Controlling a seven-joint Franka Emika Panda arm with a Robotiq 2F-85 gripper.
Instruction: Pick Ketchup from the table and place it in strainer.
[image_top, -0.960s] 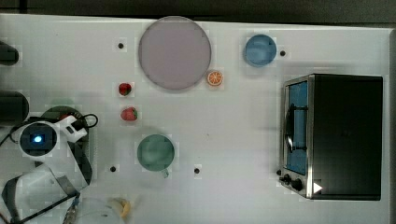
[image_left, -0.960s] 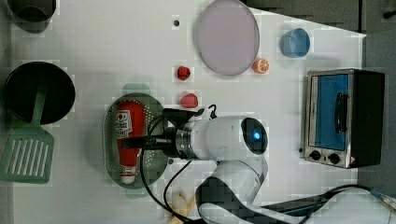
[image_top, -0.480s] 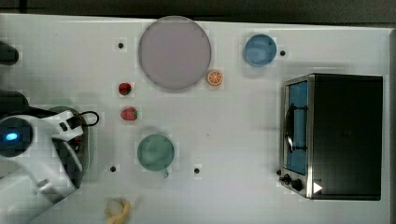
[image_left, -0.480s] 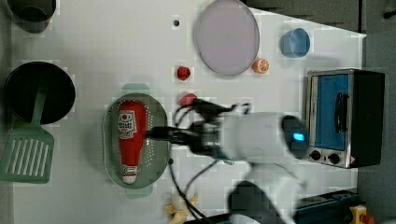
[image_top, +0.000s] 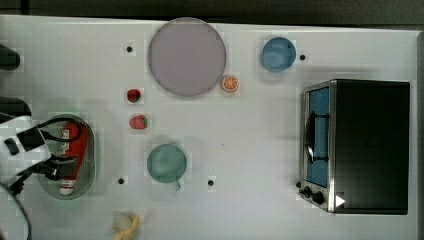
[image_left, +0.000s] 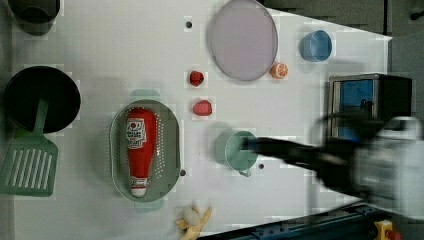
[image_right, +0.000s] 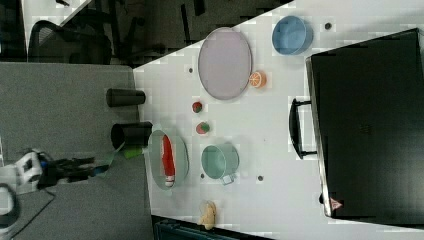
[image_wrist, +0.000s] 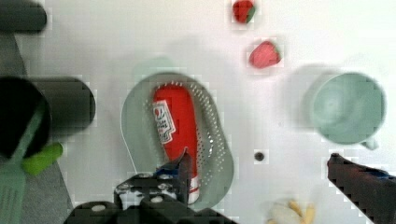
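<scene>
The red Ketchup lies lengthwise inside the mint-green strainer, whitish cap toward the left view's bottom edge. It also shows as the Ketchup in the strainer in the wrist view. My gripper is open and holds nothing. One finger hangs over the bottle's cap end and the other finger is well apart, over bare table. In the left view the gripper is a blur over the green mug. In the top view the gripper overlaps the strainer.
A green mug stands beside the strainer, with two strawberries above it in the left view. A lilac plate, orange slice, blue bowl and toaster oven lie further off. A deep black holder and green spatula sit past the strainer.
My gripper has let go of the Ketchup and drawn away from the strainer toward the left view's right. The bottle stays lying in the strainer.
</scene>
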